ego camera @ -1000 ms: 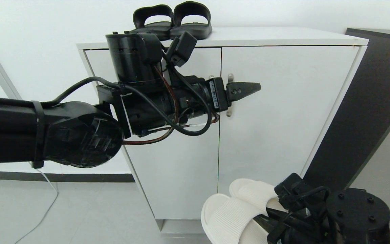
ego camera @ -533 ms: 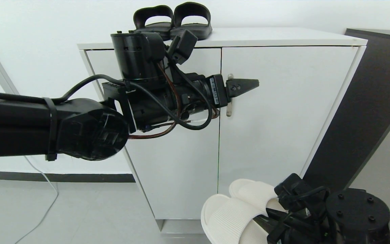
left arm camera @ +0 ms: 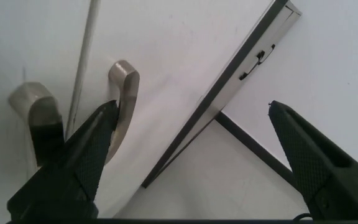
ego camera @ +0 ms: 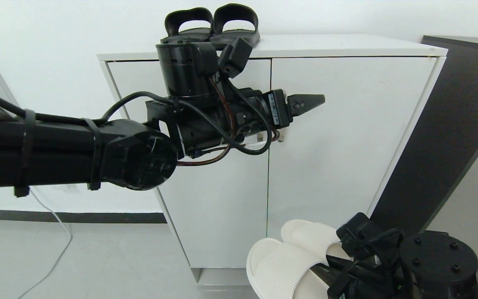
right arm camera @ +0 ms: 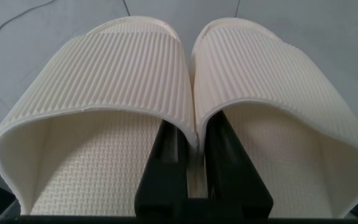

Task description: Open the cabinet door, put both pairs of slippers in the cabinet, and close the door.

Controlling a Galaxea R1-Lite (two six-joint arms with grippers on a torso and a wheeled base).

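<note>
Cabinet door (ego camera: pixel 347 137) on the right was shut, and your left gripper (ego camera: pixel 311 101) hung at its handle (left arm camera: pixel 124 93) with the fingers spread wide. One finger (left arm camera: pixel 86 162) lay just beside the handle, and I could not tell whether the bar sat between them. Had you closed there, the pinch could have missed the bar, or caught the left door's handle (left arm camera: pixel 39 118) close by. A pull that did not follow the hinge arc could have slid the fingers off the smooth bar. Your right gripper (right arm camera: pixel 194 155) was pinching the white slippers (ego camera: pixel 288 257) by their inner walls, low and near the same door's bottom edge, so the swinging door could have struck the pair and loosened it. The black slippers (ego camera: pixel 212 25) sat at the front edge of the cabinet top (ego camera: pixel 347 43), just above your left wrist; a lift there could have knocked them off.
</note>
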